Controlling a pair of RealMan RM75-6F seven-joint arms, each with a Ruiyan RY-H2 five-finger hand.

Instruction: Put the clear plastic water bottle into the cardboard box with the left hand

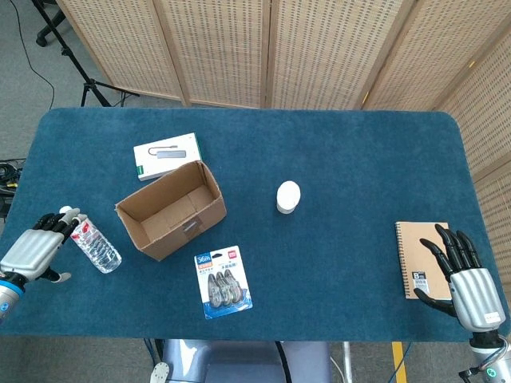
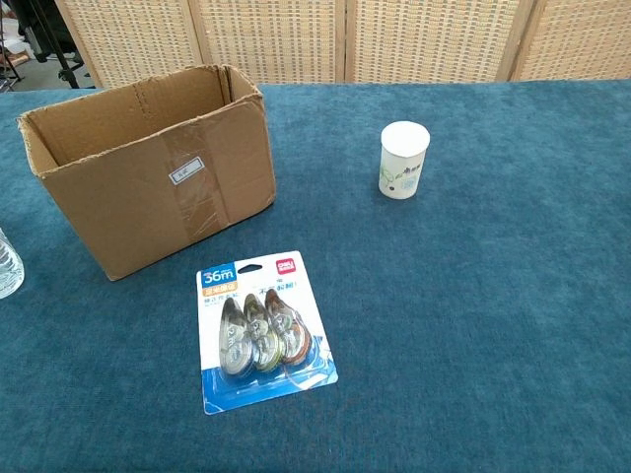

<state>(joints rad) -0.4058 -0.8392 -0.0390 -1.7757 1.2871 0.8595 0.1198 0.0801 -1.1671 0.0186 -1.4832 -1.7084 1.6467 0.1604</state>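
Note:
The clear plastic water bottle (image 1: 94,242) lies on the blue table left of the open cardboard box (image 1: 170,209), with its cap pointing to the far left. My left hand (image 1: 32,254) is at the table's left edge, fingers apart, and its fingertips (image 1: 61,220) reach right up to the bottle's cap end. It holds nothing. In the chest view only a sliver of the bottle (image 2: 8,268) shows at the left border, beside the cardboard box (image 2: 148,163). My right hand (image 1: 468,278) is open over the near right edge of the table.
A white product box (image 1: 166,155) lies behind the cardboard box. A white cup (image 1: 288,196) stands mid-table and a blister pack of tape rolls (image 1: 223,281) lies in front of the box. A brown spiral notebook (image 1: 419,257) lies beside my right hand.

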